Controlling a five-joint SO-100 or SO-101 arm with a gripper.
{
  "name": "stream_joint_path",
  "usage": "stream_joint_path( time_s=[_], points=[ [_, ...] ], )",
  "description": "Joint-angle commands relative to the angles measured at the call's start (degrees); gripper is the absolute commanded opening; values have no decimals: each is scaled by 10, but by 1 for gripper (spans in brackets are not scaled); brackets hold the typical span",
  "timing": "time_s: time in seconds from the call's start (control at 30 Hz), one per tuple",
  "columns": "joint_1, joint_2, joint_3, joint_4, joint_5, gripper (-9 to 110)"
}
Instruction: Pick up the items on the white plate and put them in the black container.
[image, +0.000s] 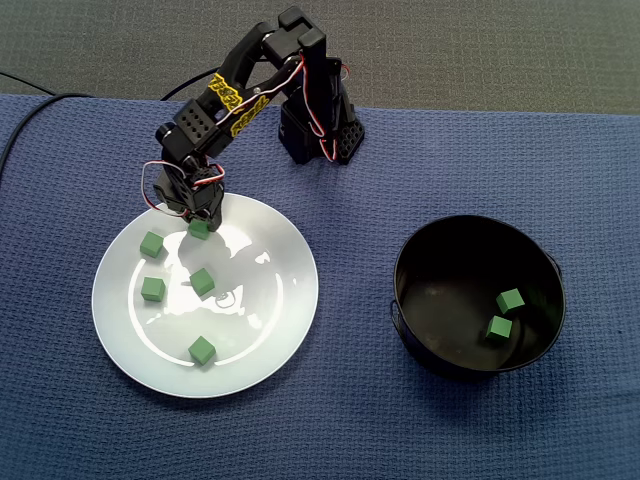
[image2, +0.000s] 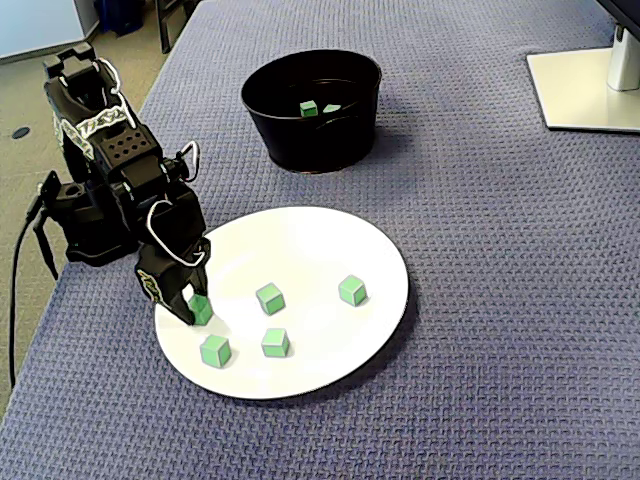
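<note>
Green cube (image: 199, 229) at the far edge of the white plate (image: 290, 300), directly beneath the end effector (image: 199, 224); four other green cubes (image: 202, 281) lie apart on the plate, and two more green cubes (image: 510, 299) rest inside the black container (image: 410, 300), well to the right in a fixed view. We see the jaws set narrowly about the cube, yet we cannot tell whether they press it or merely straddle it. We judge three hazards: an off-centre closure could twist the cube free or skid it over the adjacent rim onto the tabletop (image: 500, 150); a downward push could shift the glossy plate; a weak hold could drop the cube during the long carry to the container.
</note>
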Motion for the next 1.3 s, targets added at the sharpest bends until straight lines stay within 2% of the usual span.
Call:
stream_joint_path(
  time_s=[0.0,0.2,0.4,0.6,0.83,1.07,1.27],
  points=[
    [8,7,18,-27,3,0],
    [-4,31,-1,-29,52,0],
    [-40,105,-69,-33,173,0],
    [-120,238,-83,-170,363,0],
    [-295,376,-178,-173,570,0],
    [-536,442,-250,-106,788,0],
    [-695,425,-200,-106,1034,0]
  ],
)
